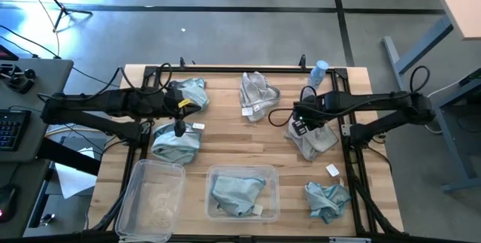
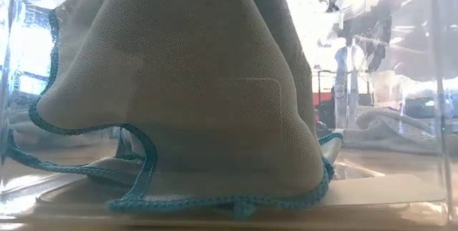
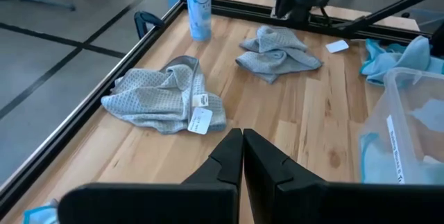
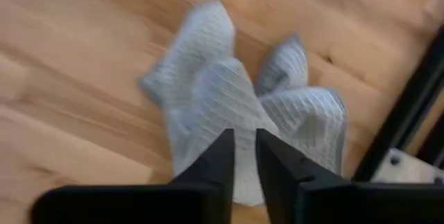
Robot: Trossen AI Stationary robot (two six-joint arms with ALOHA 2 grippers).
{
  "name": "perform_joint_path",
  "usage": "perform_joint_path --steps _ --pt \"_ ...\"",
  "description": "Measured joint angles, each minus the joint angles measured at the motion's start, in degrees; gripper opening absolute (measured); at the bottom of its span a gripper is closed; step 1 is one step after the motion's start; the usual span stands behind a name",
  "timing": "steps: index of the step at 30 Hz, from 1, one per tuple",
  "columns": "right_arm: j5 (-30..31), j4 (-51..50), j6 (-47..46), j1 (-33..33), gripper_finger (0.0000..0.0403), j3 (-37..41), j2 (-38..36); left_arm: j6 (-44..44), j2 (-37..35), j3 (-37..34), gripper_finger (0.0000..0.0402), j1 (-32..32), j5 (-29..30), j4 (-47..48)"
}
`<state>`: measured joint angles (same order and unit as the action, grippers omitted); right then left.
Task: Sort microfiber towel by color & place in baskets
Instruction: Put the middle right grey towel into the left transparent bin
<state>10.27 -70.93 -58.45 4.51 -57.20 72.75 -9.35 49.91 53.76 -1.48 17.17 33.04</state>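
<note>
In the high view my right gripper sits over a grey-beige towel near the table's right edge and is slightly open. My left gripper is shut and holds nothing. It hovers between two teal towels, one on its far side and one on its near side. Another grey towel with a white tag lies far-centre. A third teal towel lies at the near right. The wider basket holds a teal towel, which fills the low view. The narrower basket stands to its left. My right gripper hovers above the grey towel with nothing between its two fingers, coming from above and pointing down. Folds run up toward the fingers. The cloth lies spread on the wood; one layer or several, I cannot tell.
A pale blue spray bottle stands at the far right by the black frame rail. A small white tag lies loose near the right edge. Bare wood shows in the table's middle.
</note>
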Motion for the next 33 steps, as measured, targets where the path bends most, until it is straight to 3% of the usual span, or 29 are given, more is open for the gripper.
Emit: perform_joint_path --steps 4,8,14,18,22,24,29,33 --pt "-0.5 2.48 -1.76 0.0 0.012 5.08 0.0 -0.02 0.03 0.0 0.0 0.0 -0.02 0.04" --pt "-3.93 11.25 -0.45 0.0 0.0169 9.92 0.0 -0.02 0.04 0.0 0.0 0.0 -0.02 0.02" --pt "-4.69 19.82 -1.89 0.0 0.0191 17.17 0.0 -0.04 0.04 0.0 0.0 0.0 -0.04 0.02" --pt "-5.77 18.59 -2.36 -0.45 0.0155 18.7 0.0 -0.04 0.04 0.0 0.0 0.0 -0.04 -0.17" --pt "-5.61 17.1 -0.35 -1.72 0.0047 16.18 -0.32 -0.04 0.53 -0.04 0.0 0.0 -0.09 -0.94" --pt "-4.24 16.4 1.31 -2.25 0.0015 13.52 -0.85 -0.05 0.97 -0.04 0.0 0.0 -0.09 -2.18" --pt "0.47 11.94 6.0 -2.43 0.0043 3.01 -2.59 -0.04 2.7 -0.04 0.0 0.0 -0.11 -5.4" --pt "7.36 9.92 12.23 -2.43 0.0022 -8.38 -3.17 -0.02 4.72 -0.04 0.0 0.0 -0.09 -8.29"
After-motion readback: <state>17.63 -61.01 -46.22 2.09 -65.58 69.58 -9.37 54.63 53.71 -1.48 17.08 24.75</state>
